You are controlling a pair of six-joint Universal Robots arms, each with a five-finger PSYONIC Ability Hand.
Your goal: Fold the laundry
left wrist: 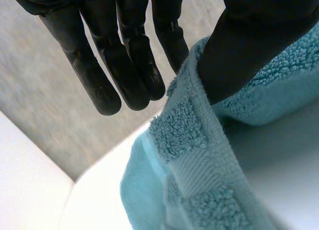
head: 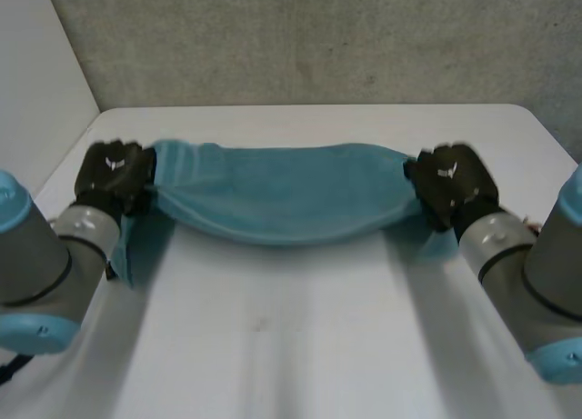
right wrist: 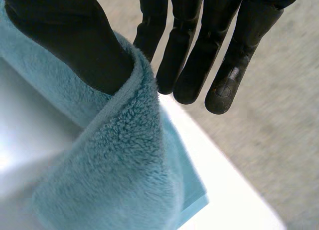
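**Teal towel stretched between two hands**

A white table (head: 300,346) fills the foreground. Above its far half, a teal towel (head: 282,196) hangs stretched and sags at mid-span, with a loose corner drooping below the left end. The left hand (head: 114,174) and right hand (head: 450,183) each pinch one end between thumb and nearly straight fingers.

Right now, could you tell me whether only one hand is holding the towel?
No, in the head view the left hand grips one end of the towel and the right hand the other.
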